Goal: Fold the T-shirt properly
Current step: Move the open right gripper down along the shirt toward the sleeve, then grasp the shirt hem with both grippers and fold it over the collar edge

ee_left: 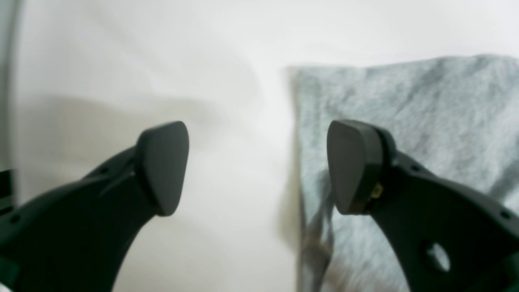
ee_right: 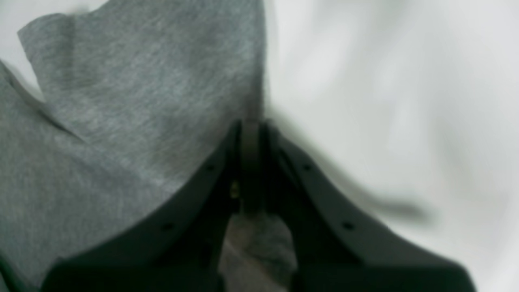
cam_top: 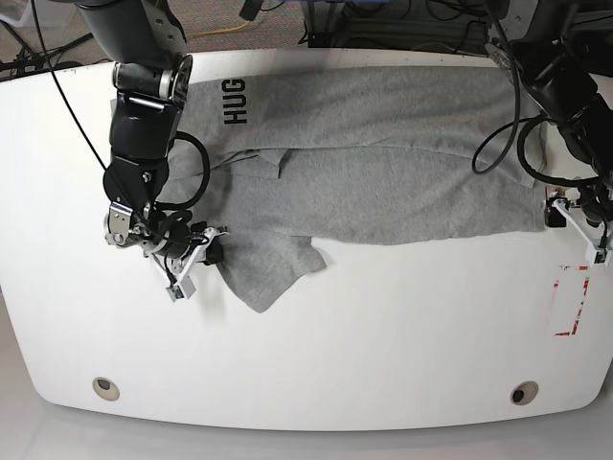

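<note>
The light grey T-shirt (cam_top: 383,144) lies spread across the far half of the white table (cam_top: 383,326), with black letters "HUG" (cam_top: 235,102) at its left end. A lower part is folded up, and a flap (cam_top: 273,268) points toward the front. My right gripper (cam_top: 211,249) is shut on the shirt's left edge. In the right wrist view its jaws (ee_right: 251,134) pinch grey cloth (ee_right: 121,101). My left gripper (cam_top: 557,213) is open at the shirt's right edge. In the left wrist view (ee_left: 257,166) one finger (ee_left: 352,166) is over the cloth (ee_left: 425,113), the other over bare table.
A red-marked rectangle (cam_top: 572,300) is on the table at the right, in front of the left gripper. Two round holes (cam_top: 103,387) (cam_top: 523,393) sit near the front edge. Cables hang from both arms and lie behind the table's back edge.
</note>
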